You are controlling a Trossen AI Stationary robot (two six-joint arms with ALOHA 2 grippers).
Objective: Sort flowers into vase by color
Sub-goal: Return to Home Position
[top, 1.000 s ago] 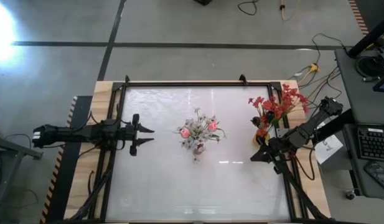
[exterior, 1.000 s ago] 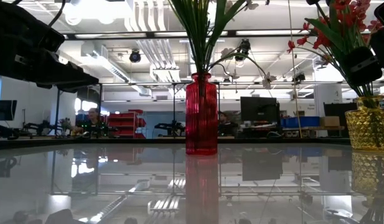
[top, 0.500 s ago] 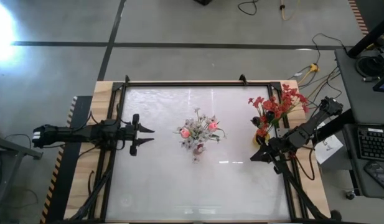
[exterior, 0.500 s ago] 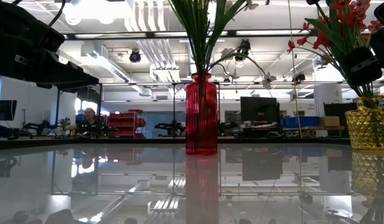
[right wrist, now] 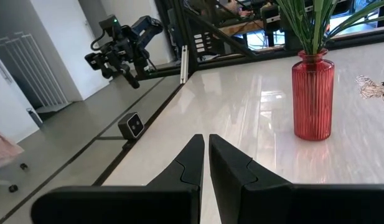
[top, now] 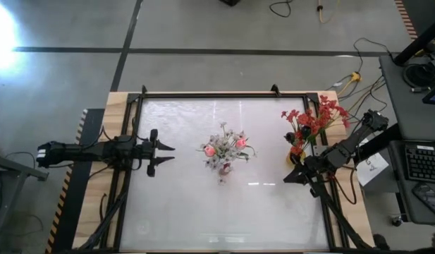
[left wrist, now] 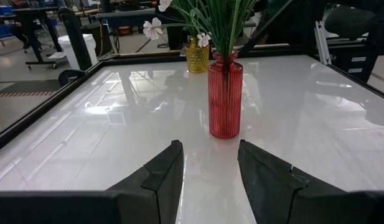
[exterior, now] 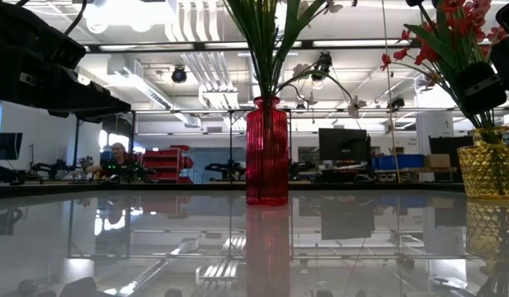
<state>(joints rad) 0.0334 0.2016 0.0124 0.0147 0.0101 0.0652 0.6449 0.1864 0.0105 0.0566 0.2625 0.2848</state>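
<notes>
Grey concrete floor crossed by dark lines, washed by a bright glare at one side, loose cables trailing across it. To the right, a desk with a keyboard. Farther back, an open workshop: ceiling lights, ducts, a monitor, red cabinets, a seated person.

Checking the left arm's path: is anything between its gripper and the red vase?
Nothing visible: bare table lies between the open left gripper and the red vase. The right gripper sits near the yellow vase.
</notes>
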